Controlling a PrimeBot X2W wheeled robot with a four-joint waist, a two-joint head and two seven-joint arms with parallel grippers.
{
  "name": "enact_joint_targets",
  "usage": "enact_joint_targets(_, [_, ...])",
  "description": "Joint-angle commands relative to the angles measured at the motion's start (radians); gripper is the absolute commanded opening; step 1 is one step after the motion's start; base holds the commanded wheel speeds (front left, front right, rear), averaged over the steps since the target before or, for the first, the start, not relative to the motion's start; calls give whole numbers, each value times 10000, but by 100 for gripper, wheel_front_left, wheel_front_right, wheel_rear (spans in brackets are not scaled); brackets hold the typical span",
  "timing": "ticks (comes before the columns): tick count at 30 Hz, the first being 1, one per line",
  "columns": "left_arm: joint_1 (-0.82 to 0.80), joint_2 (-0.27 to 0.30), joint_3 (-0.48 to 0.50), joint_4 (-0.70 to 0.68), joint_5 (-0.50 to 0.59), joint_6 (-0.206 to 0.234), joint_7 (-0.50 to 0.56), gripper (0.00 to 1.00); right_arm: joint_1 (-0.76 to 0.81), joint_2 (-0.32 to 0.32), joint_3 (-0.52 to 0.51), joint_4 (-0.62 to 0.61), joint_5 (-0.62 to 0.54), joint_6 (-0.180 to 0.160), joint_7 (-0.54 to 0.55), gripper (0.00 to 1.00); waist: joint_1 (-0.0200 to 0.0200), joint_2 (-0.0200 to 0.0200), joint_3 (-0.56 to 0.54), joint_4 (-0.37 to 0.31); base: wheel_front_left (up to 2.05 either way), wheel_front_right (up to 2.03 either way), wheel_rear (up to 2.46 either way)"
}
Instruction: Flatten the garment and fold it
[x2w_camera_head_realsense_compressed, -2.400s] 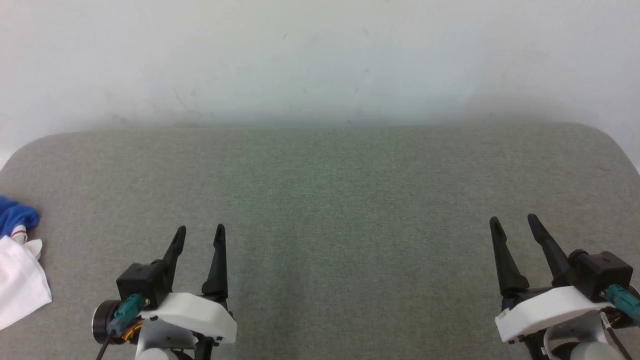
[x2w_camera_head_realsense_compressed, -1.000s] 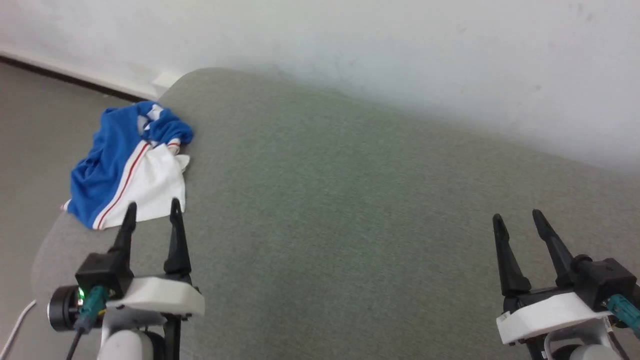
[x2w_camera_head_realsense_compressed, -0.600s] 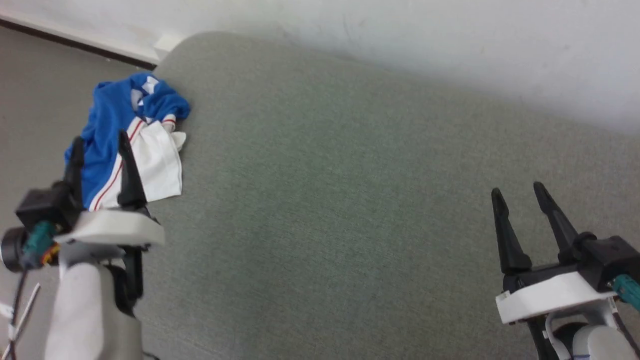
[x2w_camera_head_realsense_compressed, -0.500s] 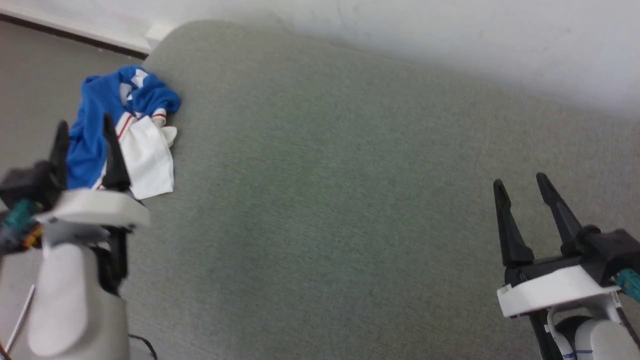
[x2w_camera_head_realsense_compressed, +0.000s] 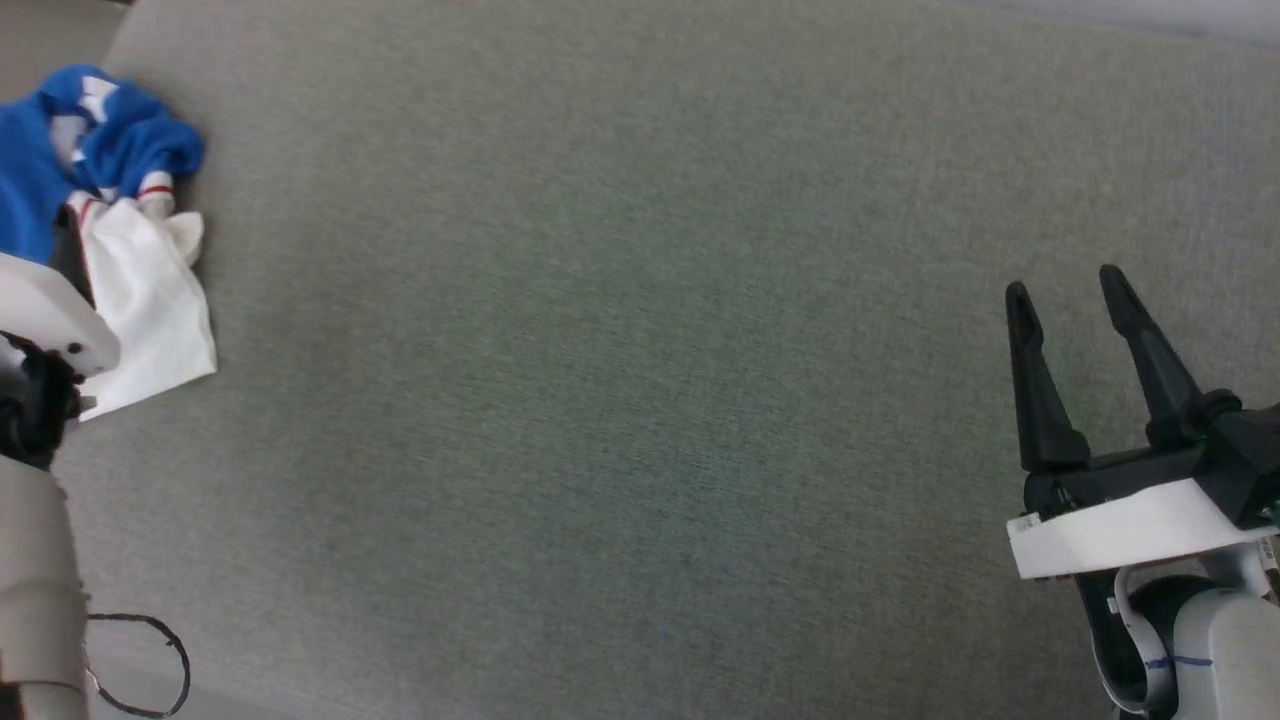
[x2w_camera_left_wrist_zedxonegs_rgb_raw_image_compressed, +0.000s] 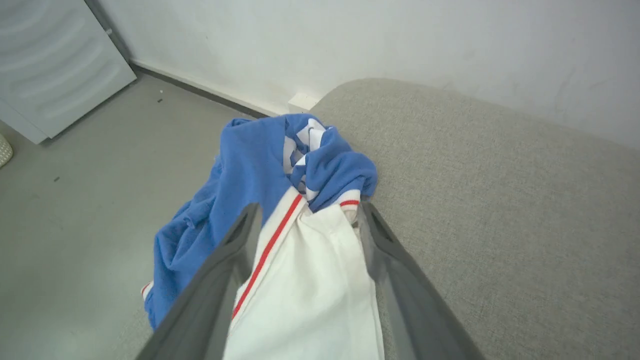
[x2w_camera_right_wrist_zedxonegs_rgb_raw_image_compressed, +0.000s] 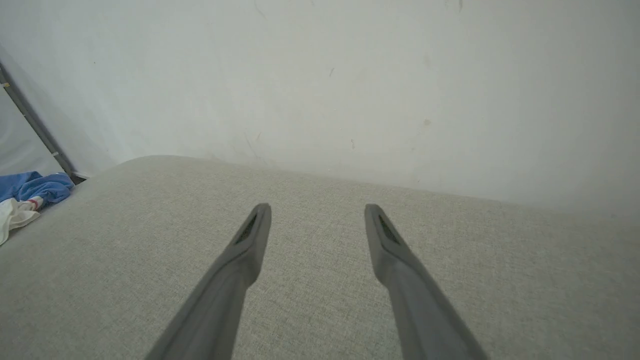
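The garment lies crumpled at the left end of the grey padded surface, blue folds at the far side, a white sleeve with red-striped trim nearer me. Part of the blue cloth hangs over the surface's edge. My left gripper is open, one finger on each side of the white sleeve; I cannot tell whether they touch it. In the head view the garment sits at the far left, with the left wrist's white housing over it. My right gripper stands open and empty at the lower right, far from the garment.
The grey padded surface stretches wide between the two arms. A white wall runs behind it. Left of the surface's rounded end is grey floor with a pale cabinet door. A black cable loop hangs by the left arm.
The head camera has swung and tilted down. My left arm has reached out to the garment, and its open fingers now straddle the white sleeve. The right gripper has stayed open.
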Motion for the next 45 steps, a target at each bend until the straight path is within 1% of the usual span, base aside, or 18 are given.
enact_joint_targets(1, [-460,268,164,724,-258,-81,541,100,-243,10,7,-190,-39,-7,63,100,-2,0,1014,-624,0,0,0])
enact_joint_targets(7, [-1189,823,494,2441,-811,-96,2178,100,-496,-2,171,-474,-11,-7,110,100,-2,0,1698,-821,0,0,0])
enact_joint_targets(8, [-1189,823,494,2441,-811,-96,2178,100,-496,-2,171,-474,-11,-7,110,100,-2,0,1698,-821,0,0,0])
enact_joint_targets(10, [-1374,998,599,2846,-950,-62,2488,100,-557,-27,210,-583,22,-7,119,100,-2,0,1892,-864,0,0,0])
enact_joint_targets(15, [-1692,1466,773,3593,-1109,148,2734,100,-659,-117,284,-875,116,-7,173,100,-2,0,2303,-945,0,0,0])
enact_joint_targets(17, [-1749,1502,682,3901,-1115,104,3161,100,-654,-144,279,-963,155,-7,215,100,-2,0,2349,-962,0,0,0])
enact_joint_targets(18, [-1811,1464,681,4128,-1199,58,3537,100,-649,-150,275,-1002,162,-7,236,100,-2,0,2351,-958,0,0,0])
enact_joint_targets(19, [-1887,1400,646,4366,-1284,-29,4010,56,-646,-151,269,-1033,175,-7,255,100,-2,0,2341,-949,0,0,0])
enact_joint_targets(21, [-2002,1436,407,4603,-1188,-124,4564,0,-665,-158,318,-1079,189,-7,282,100,-2,0,2297,-959,0,0,0])
enact_joint_targets(23, [-2070,1486,351,4750,-1237,-197,4806,0,-709,-170,417,-1088,257,-7,260,100,-2,0,2204,-992,0,0,0])
enact_joint_targets(25, [-2088,1548,221,4776,-1193,-258,4765,0,-734,-174,453,-1082,305,-7,245,100,-2,0,2111,-1022,0,0,0])
enact_joint_targets(29, [-2087,1768,18,4728,-1074,-316,4219,0,-722,-152,469,-962,406,-7,116,100,-2,0,1786,-1061,0,0,0])
enact_joint_targets(34, [-2360,2187,-337,4211,-631,-270,2295,0,-555,-89,425,-598,593,-7,-139,100,-2,0,1049,-970,0,0,0])
enact_joint_targets(37, [-2680,2331,-568,3938,-370,-250,1059,0,-440,-49,432,-324,728,-7,-331,100,-2,0,482,-899,0,0,0])
enact_joint_targets(41, [-3205,2378,-947,3633,-32,-270,-453,0,-289,-9,434,9,915,-7,-583,100,-2,0,-270,-875,0,0,0])
enact_joint_targets(45, [-3744,2200,-1401,3290,311,-287,-1858,0,-99,8,332,282,1182,-7,-848,100,-2,0,-956,-958,0,0,0])
